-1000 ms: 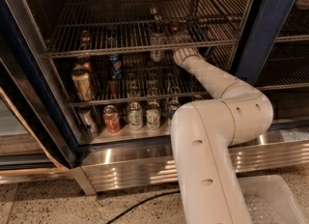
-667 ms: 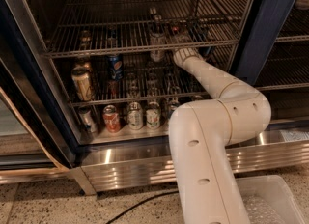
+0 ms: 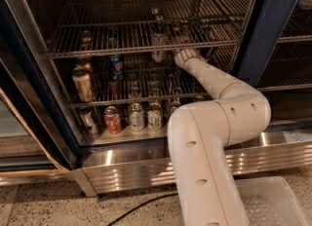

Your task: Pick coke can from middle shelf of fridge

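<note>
One white arm (image 3: 209, 137) is reaching into the fridge (image 3: 254, 35).
The gripper (image 3: 184, 53) is sitting deep in over the middle shelf (image 3: 97, 52), a bit right of the middle. The coke can (image 3: 180, 34) is standing on that shelf just behind the gripper, partly hidden. I cannot tell if the jaws are open or closed, or touching the can. A blue can (image 3: 116, 67) is standing lower down, to the left.

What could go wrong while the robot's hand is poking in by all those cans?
The gripper sits in beneath the upper wire shelf, so it might catch on the rods. Cans crowd close around it, like the silvery can beside it, so a nudge could tip one over or push it out of reach.
</note>
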`<state>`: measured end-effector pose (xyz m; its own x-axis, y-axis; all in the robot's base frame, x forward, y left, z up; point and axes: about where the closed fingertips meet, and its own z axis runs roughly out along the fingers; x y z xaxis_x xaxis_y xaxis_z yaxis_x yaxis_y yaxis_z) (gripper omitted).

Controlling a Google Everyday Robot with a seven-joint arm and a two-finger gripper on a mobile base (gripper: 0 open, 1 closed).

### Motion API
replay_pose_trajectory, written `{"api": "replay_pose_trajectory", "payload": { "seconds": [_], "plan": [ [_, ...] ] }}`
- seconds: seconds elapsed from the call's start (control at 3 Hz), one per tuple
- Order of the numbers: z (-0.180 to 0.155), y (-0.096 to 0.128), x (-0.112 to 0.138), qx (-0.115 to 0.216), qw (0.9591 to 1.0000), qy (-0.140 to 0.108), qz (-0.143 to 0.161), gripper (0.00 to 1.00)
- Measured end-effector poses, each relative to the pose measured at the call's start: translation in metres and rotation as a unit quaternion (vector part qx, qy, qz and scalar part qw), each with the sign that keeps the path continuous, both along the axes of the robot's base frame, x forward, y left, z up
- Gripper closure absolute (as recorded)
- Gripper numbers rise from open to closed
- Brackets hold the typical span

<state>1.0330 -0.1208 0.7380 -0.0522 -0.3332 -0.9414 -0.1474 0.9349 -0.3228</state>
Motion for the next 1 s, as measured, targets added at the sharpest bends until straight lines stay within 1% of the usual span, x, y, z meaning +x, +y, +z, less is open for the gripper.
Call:
{"api": "replay_pose_trajectory", "payload": {
  "seconds": [0.33, 0.67, 1.0],
  "plan": [
    [0.0000, 0.0000, 0.0000, 0.000, 1.0000, 0.000, 0.000, 0.68],
    [0.0000, 0.0001, 0.0000, 0.000, 1.0000, 0.000, 0.000, 0.92],
    [-0.0001, 0.0003, 0.0001, 0.000, 1.0000, 0.000, 0.000, 1.00]
  ]
}}
